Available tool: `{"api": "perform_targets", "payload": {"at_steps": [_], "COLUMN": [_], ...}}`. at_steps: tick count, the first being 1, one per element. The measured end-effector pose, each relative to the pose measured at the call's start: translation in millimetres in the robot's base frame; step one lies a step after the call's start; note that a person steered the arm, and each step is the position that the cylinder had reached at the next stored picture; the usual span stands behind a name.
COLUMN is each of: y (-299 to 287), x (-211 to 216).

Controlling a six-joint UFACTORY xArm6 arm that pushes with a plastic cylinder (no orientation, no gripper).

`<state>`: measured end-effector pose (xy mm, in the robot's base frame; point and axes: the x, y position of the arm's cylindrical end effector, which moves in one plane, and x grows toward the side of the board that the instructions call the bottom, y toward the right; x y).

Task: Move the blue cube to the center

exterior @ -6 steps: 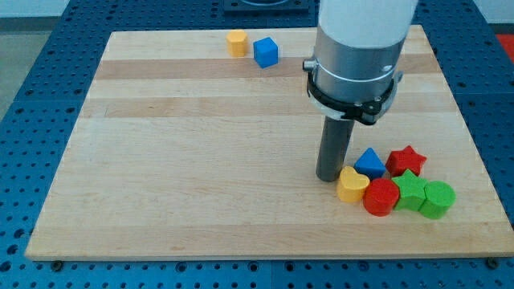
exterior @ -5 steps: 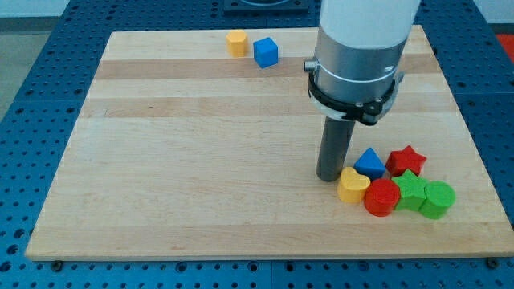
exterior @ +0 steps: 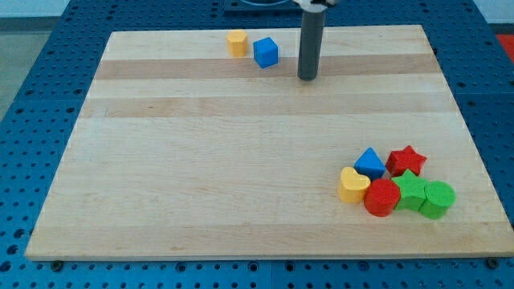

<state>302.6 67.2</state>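
Observation:
The blue cube point(exterior: 266, 52) sits near the view's top edge of the wooden board point(exterior: 201, 160), just right of a yellow block point(exterior: 236, 42). My tip point(exterior: 307, 78) rests on the board to the right of the blue cube and slightly lower in the view, with a clear gap between them. The rod rises straight up out of the frame's top.
A cluster of blocks lies at the view's bottom right: a yellow heart point(exterior: 352, 185), a blue triangular block point(exterior: 370, 163), a red star point(exterior: 405, 160), a red cylinder point(exterior: 381, 197), a green star-like block point(exterior: 410, 189) and a green cylinder point(exterior: 438, 199).
My tip has moved from beside the yellow heart at the bottom right up to the top of the board, near the blue cube. No block has moved.

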Motion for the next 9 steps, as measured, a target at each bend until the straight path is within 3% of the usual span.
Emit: {"api": "perform_targets", "payload": {"at_steps": [2,4,6,9], "y": [0,-46,-69,-79], "x": [-68,-93,-80,-20]}}
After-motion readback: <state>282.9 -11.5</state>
